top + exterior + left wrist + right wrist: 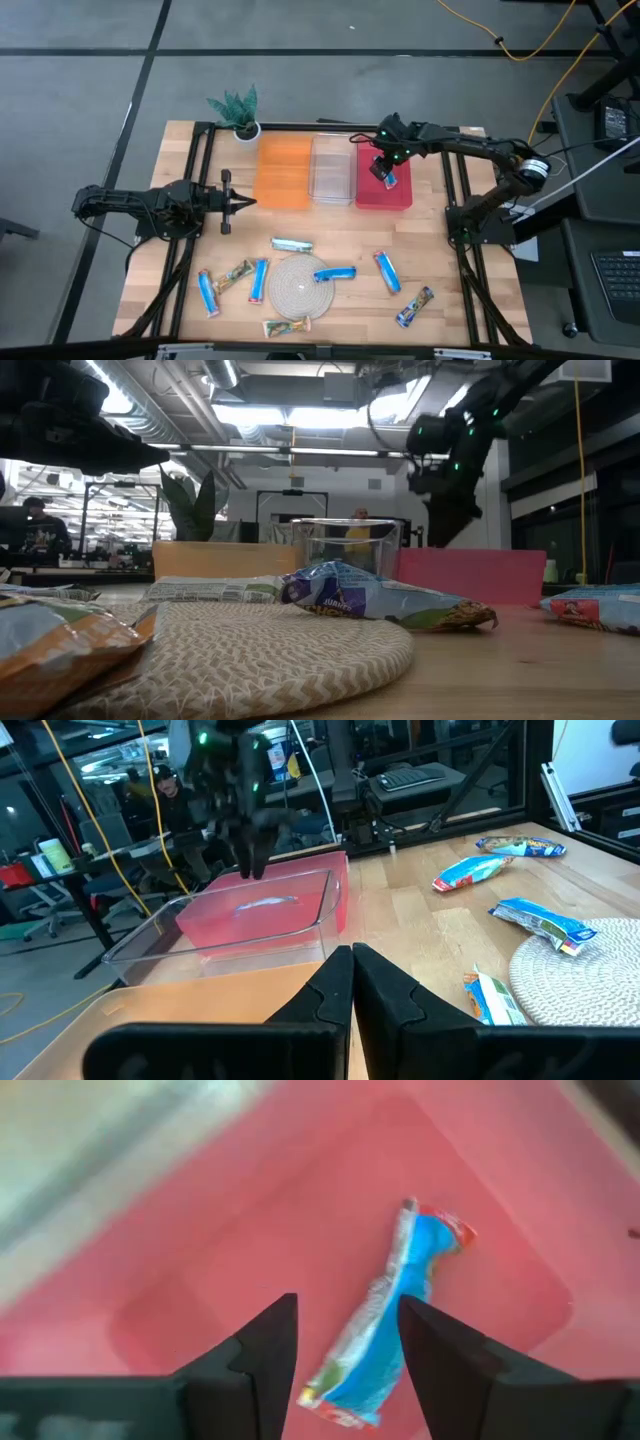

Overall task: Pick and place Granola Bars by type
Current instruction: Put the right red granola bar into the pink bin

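The light wooden table (440, 310) with a black metal frame stands on a grey floor, and behind it the room is an open workshop with ceiling lights, desks and a person sitting far away. A small green plant in a white pot (240, 113) stands at the far left corner. At the far side three bins stand in a row, touching each other: the orange bin (283, 172) on the left, the clear bin (333, 170) in the middle, the red bin (384, 190) on the right. The right gripper (345, 1342) hangs above the red bin with its fingers apart and nothing between them; under it one bright blue foil-wrapped granola bar (390, 1315) lies on the red bottom. The left gripper (240, 201) waits at the left, near the orange bin, with its fingers pressed together and empty. The other granola bars (334, 273) lie scattered at the near side, on and around the round woven beige mat (299, 285).
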`<state>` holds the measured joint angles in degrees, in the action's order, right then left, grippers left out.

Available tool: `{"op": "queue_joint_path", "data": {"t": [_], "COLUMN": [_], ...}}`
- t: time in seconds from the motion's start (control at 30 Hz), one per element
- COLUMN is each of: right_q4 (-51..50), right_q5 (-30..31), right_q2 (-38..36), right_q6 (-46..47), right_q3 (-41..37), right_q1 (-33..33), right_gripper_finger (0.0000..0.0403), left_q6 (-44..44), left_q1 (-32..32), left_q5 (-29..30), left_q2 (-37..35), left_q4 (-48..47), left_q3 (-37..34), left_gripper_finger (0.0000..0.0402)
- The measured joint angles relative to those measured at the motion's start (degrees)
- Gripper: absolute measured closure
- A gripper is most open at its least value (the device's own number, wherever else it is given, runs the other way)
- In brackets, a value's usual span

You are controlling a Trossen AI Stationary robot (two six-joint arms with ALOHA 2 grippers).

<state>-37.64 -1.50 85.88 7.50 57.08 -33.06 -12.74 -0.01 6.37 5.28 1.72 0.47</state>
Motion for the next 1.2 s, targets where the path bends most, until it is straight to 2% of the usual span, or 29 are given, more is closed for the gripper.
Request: {"op": "queue_joint_path", "data": {"t": [0.27, 0.47, 0.63, 0.9, 1.2], "right_q4": [-5.16, -11.59, -12.20, -11.78, -5.03], "right_q5": [2.70, 5.80, 6.16, 7.83, 12.71], "right_q2": [-12.59, -20.81, -25.57, -27.93, -24.92], "right_q6": [6.92, 15.31, 22.61, 33.16, 43.65], "right_q3": [0.00, 0.00, 0.00, 0.00, 0.00], "right_q1": [9.92, 20.21, 29.67, 44.56, 57.61], "right_gripper_finger": [0.0226, 0.0226, 0.0226, 0.0226, 0.0226], "left_q6": [-0.01, -0.01, -0.01, -0.01, -0.01], "left_q1": [0.00, 0.00, 0.00, 0.00, 0.00], "left_q5": [0.00, 0.00, 0.00, 0.00, 0.00], "left_q2": [0.00, 0.02, 0.00, 0.00, 0.02], "left_q4": [0.00, 0.00, 0.00, 0.00, -0.02], "left_q3": [0.01, 0.02, 0.00, 0.00, 0.00], "left_gripper_finger": [0.0398, 0.0397, 0.0397, 0.0398, 0.0398]}}
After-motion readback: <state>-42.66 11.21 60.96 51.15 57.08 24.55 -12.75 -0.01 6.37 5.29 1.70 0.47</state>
